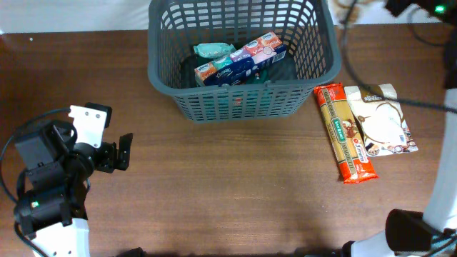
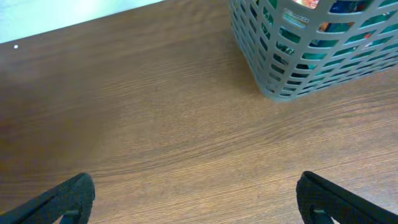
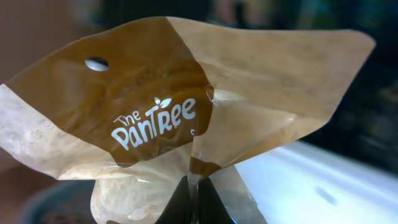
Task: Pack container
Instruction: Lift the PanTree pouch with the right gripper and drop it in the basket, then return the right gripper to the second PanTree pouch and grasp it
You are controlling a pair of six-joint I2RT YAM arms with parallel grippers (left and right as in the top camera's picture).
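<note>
The dark grey lattice basket (image 1: 243, 100) stands at the far middle of the table, with a teal packet (image 1: 213, 50) and a long blue and red box (image 1: 243, 61) inside. Its corner shows in the left wrist view (image 2: 273, 81). My left gripper (image 1: 125, 151) is open and empty above bare wood, left of and in front of the basket; its fingers show in the left wrist view (image 2: 202, 205). My right gripper (image 3: 189, 202) is shut on a brown and clear "The Pantree" bag (image 3: 155, 118) held up in the air. In the overhead view the right gripper is mostly out of view at the top right.
A long red-orange pasta packet (image 1: 344, 132) and a white and brown packet (image 1: 382, 121) lie side by side on the table right of the basket. A dark cable (image 1: 400, 96) runs above them. The right arm's base (image 1: 428, 221) stands at the front right.
</note>
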